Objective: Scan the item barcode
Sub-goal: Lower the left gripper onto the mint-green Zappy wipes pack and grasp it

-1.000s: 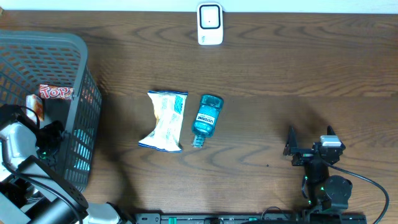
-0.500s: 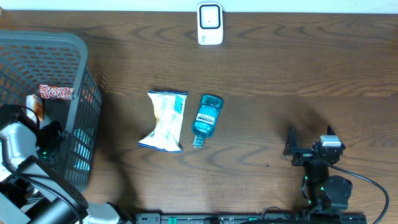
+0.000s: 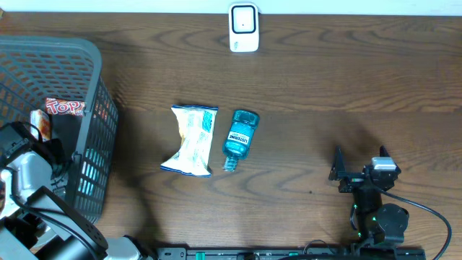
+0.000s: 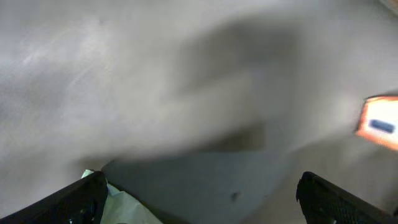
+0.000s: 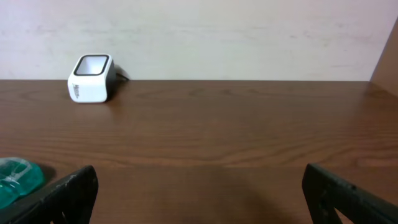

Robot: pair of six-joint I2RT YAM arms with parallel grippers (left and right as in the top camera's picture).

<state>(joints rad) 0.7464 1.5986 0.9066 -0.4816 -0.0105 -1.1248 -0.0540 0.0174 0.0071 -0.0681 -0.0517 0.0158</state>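
Observation:
A white barcode scanner stands at the table's far edge; the right wrist view shows the scanner at upper left. Mid-table lie a white-and-blue snack bag and, beside it, a blue mouthwash bottle. My left arm reaches into the grey basket. The left gripper is open over blurred grey; a pale green thing sits by its left finger and an orange pack at the right. My right gripper rests open and empty at the front right, well away from the bottle.
A red "Top" snack packet lies inside the basket, with other packs partly hidden under its mesh wall. Bare wooden table stretches between the scanner and my right arm. A pale wall rises behind the table.
My left arm has shifted slightly inside the basket. The right arm and the items on the table have not moved.

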